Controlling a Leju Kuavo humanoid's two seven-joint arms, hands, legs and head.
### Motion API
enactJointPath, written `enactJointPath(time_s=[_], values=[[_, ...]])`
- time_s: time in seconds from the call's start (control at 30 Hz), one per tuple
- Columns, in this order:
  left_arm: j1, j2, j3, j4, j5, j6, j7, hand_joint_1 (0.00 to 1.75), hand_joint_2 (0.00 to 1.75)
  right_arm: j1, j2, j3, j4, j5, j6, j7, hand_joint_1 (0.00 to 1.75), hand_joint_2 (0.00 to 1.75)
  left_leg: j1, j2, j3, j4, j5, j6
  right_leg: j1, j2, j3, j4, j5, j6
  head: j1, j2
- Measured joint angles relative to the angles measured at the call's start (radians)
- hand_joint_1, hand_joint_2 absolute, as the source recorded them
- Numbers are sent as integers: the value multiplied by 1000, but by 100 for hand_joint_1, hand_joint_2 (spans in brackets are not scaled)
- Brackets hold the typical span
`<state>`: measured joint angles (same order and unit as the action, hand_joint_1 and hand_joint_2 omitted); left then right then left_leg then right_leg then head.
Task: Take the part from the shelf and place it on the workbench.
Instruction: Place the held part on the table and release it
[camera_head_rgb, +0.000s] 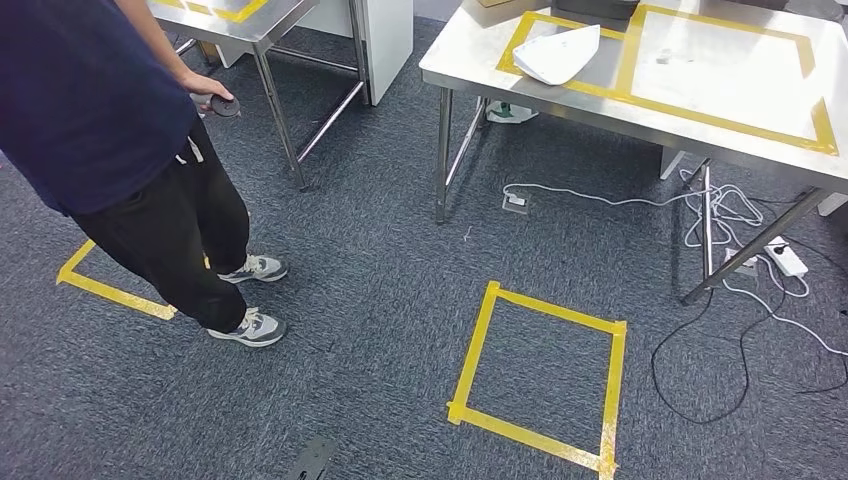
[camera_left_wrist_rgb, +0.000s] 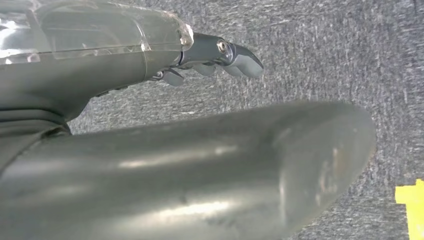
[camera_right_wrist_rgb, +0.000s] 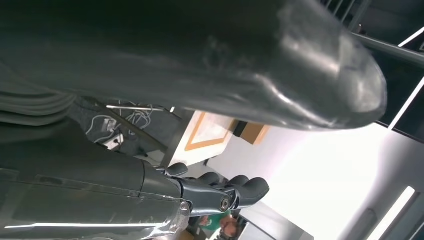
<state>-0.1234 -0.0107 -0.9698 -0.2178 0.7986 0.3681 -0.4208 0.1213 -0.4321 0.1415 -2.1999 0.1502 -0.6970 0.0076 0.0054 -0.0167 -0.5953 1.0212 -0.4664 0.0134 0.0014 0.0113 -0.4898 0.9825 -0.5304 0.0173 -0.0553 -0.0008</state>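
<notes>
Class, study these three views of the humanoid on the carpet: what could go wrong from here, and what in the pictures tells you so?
1. A person stands close on the robot's left; a step or arm swing might hit them.
2. Loose cables and a power strip lie under the workbench; feet could snag there.
</notes>
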Motion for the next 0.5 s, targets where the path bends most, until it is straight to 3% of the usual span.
enactJointPath(time_s=[0.07,0.13,0.17,0.23,0.3,0.33,0.43,0.5], values=[[1,0,0,0,0,0,0,0,0,0,0,0,0,0,0,0,0,0,0,-2,-6,-3,8,-13,1,-4,-3,-8,5,-10,0,0],[2,0,0,0,0,0,0,0,0,-1,0,0,0,0,0,-1,0,0,1,6,-18,19,-13,-22,-1,-11,-6,-17,18,-21,-2,0],[2,0,0,0,0,0,0,0,0,-1,0,0,0,0,0,-1,0,0,2,10,-35,57,-42,-26,-3,-15,-8,-21,24,-26,-3,0],[2,0,0,0,0,0,0,0,0,1,1,0,0,0,0,-1,0,0,3,16,-88,185,-117,-31,-1,-22,-16,-21,30,-31,-5,0],[3,0,0,0,-1,0,0,0,0,2,2,1,1,0,0,-1,0,0,3,16,-119,270,-144,-33,2,-28,-23,-19,33,-32,-5,0],[3,0,0,0,-1,0,0,0,0,2,3,1,1,0,0,-1,0,0,3,17,-107,258,-129,-32,2,-30,-25,-16,33,-31,-4,0],[2,0,0,0,-1,0,0,0,0,1,5,1,1,0,0,-2,0,0,-1,35,2,72,-48,-20,5,-37,-29,-1,28,-24,-5,0],[1,0,0,0,-1,0,0,0,0,1,6,1,1,0,0,-2,0,0,-6,45,35,6,-38,-8,7,-40,-35,8,25,-15,-4,0]])
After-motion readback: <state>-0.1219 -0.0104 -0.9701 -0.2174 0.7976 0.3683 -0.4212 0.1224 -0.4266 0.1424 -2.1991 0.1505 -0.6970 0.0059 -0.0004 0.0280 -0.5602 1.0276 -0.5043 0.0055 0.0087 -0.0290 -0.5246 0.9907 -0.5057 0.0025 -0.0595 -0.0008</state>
